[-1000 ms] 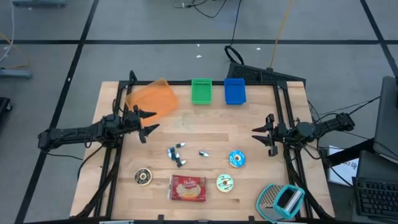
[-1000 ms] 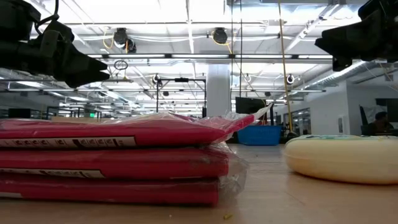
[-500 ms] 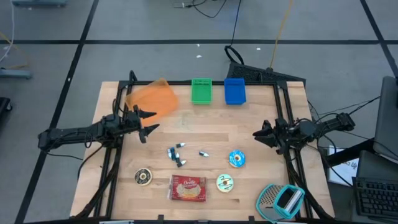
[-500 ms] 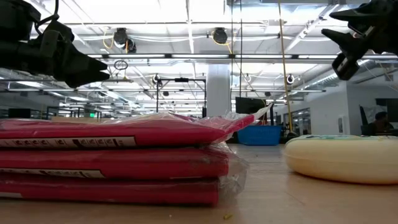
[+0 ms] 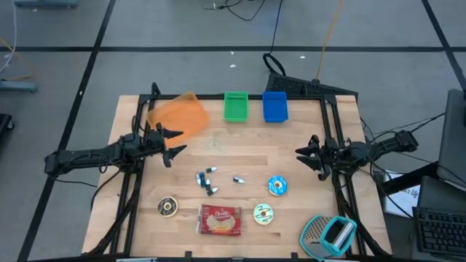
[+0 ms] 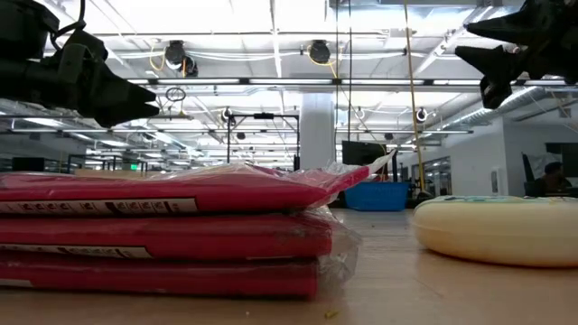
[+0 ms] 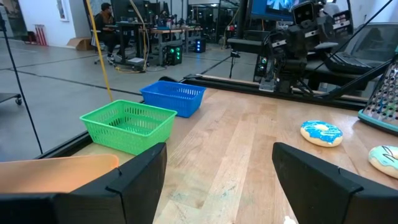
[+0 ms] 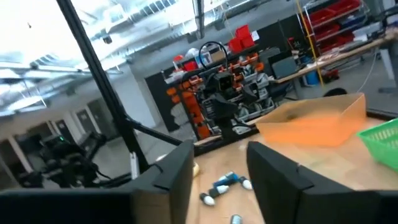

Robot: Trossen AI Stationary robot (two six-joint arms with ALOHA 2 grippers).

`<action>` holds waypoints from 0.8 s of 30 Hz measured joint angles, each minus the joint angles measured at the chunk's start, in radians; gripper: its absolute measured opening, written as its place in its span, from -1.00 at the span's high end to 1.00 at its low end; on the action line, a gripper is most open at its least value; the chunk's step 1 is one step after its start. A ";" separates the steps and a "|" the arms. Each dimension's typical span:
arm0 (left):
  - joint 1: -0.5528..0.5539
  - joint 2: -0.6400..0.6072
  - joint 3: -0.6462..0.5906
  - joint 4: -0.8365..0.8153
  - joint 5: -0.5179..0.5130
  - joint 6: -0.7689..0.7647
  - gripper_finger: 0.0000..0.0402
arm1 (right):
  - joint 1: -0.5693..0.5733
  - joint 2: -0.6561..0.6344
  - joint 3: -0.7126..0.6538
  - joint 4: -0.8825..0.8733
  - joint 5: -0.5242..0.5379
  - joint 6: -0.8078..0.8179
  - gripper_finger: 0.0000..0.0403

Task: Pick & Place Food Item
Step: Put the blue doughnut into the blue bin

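1. Sitting untouched on the wooden table [image 5: 291, 138], the food items are all in the front half: blue-iced donut [image 5: 277, 185] toward the right edge, white-iced donut [image 5: 263, 213] nearer the front edge, red snack pack [image 5: 220, 220] beside it at front centre, chocolate donut [image 5: 168, 207] toward the front-left corner. Which one the task means is unclear.
2. Small wrapped candies [image 5: 207, 180] lie scattered mid-table, between the donuts and the bins.
3. Right gripper [image 5: 310, 158] hovers over the right edge, just behind the blue-iced donut and well above it. Fingers parted, nothing between them; the right wrist view shows only table and room through the gap.
4. Change: over the last second the right wrist has rotated and shifted slightly, and its fingers look a bit wider apart now. Reads as lining up for a reach; the blue-iced donut is the closest candidate, but that is a guess.
5. Left gripper [image 5: 172, 143] waits over the left edge, fingers wide, holding nothing; same pose as a second ago.
6. Possible drop targets along the back edge: orange tray [image 5: 177, 115] at the back-left corner, green basket [image 5: 236, 106] and blue basket [image 5: 274, 106] at back centre.
7. A teal grater-like tool [image 5: 328, 234] sits at the front-right corner.
8. No pick done yet; task at its start.
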 joint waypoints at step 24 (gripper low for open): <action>0.000 0.000 0.000 0.000 -0.001 0.000 -0.48 | -0.006 1.138 0.670 -0.623 0.014 0.111 -0.40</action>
